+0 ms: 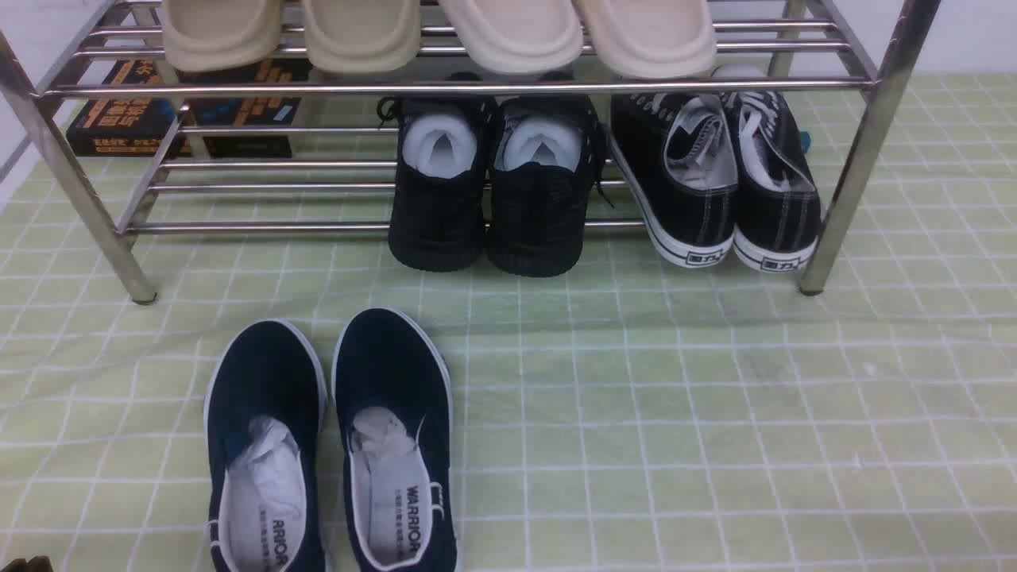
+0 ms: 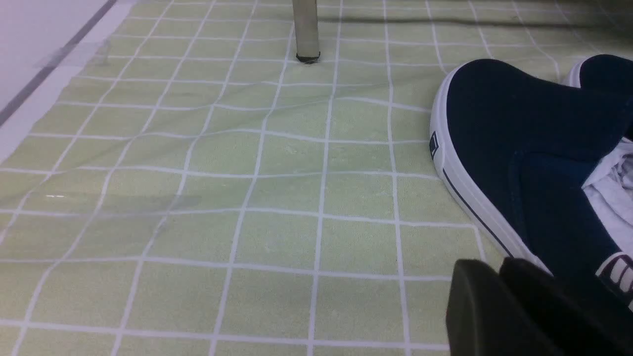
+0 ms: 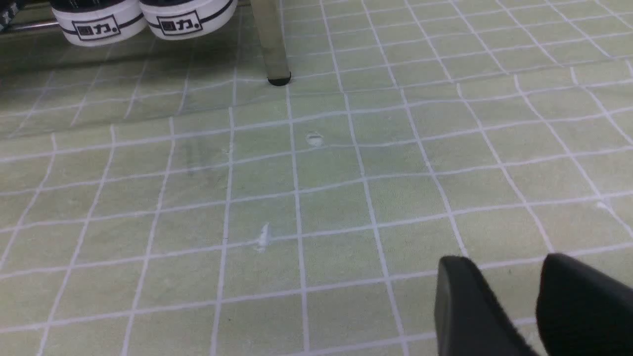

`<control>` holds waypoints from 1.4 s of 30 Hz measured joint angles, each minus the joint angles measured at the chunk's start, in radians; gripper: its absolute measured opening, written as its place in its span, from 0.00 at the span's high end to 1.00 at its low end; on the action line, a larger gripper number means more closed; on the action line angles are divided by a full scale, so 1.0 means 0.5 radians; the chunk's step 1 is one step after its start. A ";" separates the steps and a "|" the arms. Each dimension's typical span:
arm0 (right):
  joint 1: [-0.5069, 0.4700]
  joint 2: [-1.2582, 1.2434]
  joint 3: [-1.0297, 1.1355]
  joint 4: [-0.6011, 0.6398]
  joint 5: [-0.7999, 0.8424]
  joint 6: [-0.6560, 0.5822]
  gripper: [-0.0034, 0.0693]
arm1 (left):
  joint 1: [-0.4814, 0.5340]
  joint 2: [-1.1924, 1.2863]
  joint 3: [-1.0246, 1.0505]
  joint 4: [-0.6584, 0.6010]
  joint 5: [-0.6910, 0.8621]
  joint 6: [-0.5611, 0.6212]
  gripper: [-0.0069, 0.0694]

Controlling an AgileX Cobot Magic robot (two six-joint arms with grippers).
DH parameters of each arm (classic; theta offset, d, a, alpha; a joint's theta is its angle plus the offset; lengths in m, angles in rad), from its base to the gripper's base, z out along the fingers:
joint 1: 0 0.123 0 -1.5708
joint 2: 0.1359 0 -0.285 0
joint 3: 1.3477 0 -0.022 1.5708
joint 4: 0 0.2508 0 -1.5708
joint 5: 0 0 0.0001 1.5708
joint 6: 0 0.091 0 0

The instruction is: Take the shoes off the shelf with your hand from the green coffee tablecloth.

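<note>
While the shoes (image 1: 707,206) rest shelved, right pincer (image 3: 504,269) gapes — empty.

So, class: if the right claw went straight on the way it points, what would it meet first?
Probably only the green tablecloth: the right claw aims at bare cloth, clear of the shelf leg and the black canvas sneakers. Depth is unclear.

Plain white wall (image 1: 977,36) beyond the far edge, bare white desk (image 2: 29,44) with a grey stripe (image 2: 54,62) along the left edge, soft even light.
</note>
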 joint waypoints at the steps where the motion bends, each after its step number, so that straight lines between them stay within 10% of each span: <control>1: 0.000 0.000 0.000 0.000 0.000 0.000 0.63 | 0.000 0.000 0.000 0.000 0.000 0.000 0.79; 28: 0.000 0.000 0.000 0.023 -0.005 0.018 0.63 | 0.000 0.000 0.000 0.000 0.000 0.000 0.77; 35: 0.000 0.000 0.012 0.971 0.018 0.536 0.63 | 0.000 0.000 0.000 0.001 0.000 0.000 0.77; 42: 0.000 0.000 0.021 1.232 0.010 0.625 0.63 | 0.000 0.000 0.000 0.001 0.000 0.000 0.75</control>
